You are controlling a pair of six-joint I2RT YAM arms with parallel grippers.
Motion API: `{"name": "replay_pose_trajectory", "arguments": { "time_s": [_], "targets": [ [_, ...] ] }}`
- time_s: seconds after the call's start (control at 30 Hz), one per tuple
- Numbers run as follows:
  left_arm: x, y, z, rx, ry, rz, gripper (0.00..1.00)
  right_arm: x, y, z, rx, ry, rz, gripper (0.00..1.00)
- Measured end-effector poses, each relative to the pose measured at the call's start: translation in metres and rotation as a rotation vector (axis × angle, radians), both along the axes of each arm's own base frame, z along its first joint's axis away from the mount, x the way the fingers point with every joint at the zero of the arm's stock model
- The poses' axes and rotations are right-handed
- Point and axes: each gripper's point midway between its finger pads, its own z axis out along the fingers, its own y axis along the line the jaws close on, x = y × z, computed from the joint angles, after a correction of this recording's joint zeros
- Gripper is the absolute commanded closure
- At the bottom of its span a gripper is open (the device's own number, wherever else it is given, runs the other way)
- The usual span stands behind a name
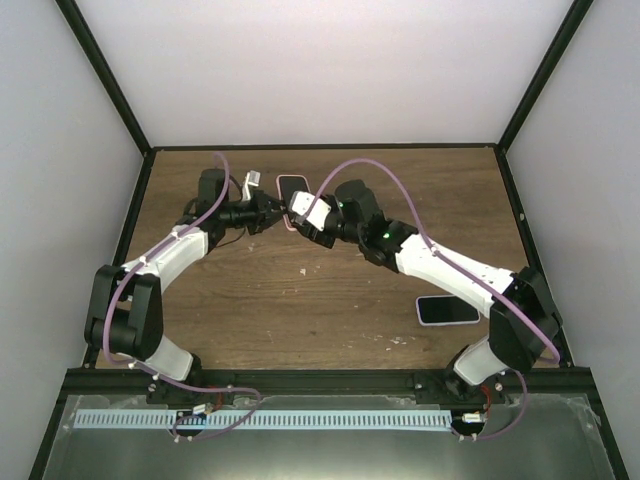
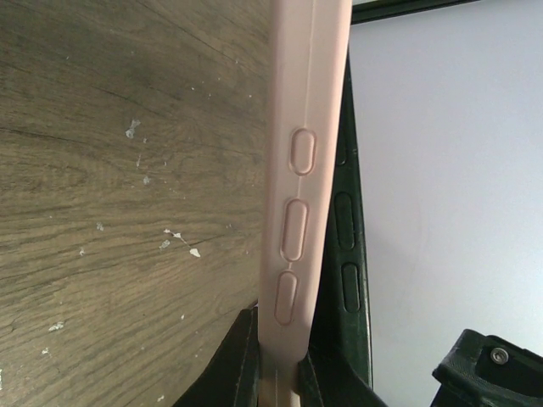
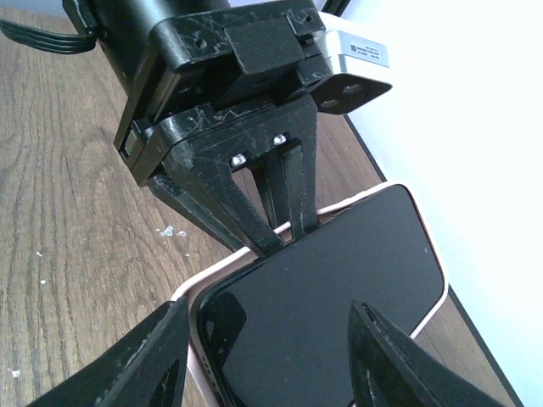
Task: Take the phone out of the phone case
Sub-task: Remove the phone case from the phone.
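The phone (image 3: 339,288), black screen facing up, sits in a pink phone case (image 3: 191,301) and is held up off the wooden table near its back edge (image 1: 292,186). My left gripper (image 3: 284,233) is shut on the case's long edge. In the left wrist view, that pink edge with its moulded buttons (image 2: 297,195) rises between the black fingers (image 2: 242,360), with the darker phone side (image 2: 344,220) behind it. My right gripper (image 3: 271,365) is open. Its fingers (image 3: 144,365) stand apart over the phone's near end, and no contact shows.
A second phone (image 1: 447,310) with a dark screen and pale rim lies flat on the table at the right, near the right arm's base. White enclosure walls stand close behind the held phone. Small white flecks (image 2: 178,242) dot the wood.
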Motion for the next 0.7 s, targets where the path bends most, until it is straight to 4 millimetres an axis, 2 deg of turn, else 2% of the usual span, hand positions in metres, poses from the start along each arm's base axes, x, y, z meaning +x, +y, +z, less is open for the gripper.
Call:
{"name": "replay_pose_trajectory", "arguments": {
  "time_s": [0.27,0.43,0.6,0.7],
  "targets": [
    [0.002,0.000,0.003,-0.004,-0.014,0.005,1.00,0.009,0.001,-0.010,-0.041,-0.033,-0.019,0.52],
    [0.004,0.001,0.003,-0.002,-0.022,0.014,1.00,0.013,0.001,-0.011,-0.053,-0.073,-0.034,0.57],
    [0.013,0.009,0.002,0.011,-0.035,0.060,1.00,0.023,0.005,-0.012,-0.070,-0.164,-0.069,0.58],
    [0.016,0.011,0.001,0.013,-0.038,0.082,1.00,0.028,0.005,-0.013,-0.075,-0.244,-0.087,0.63]
  ]
}}
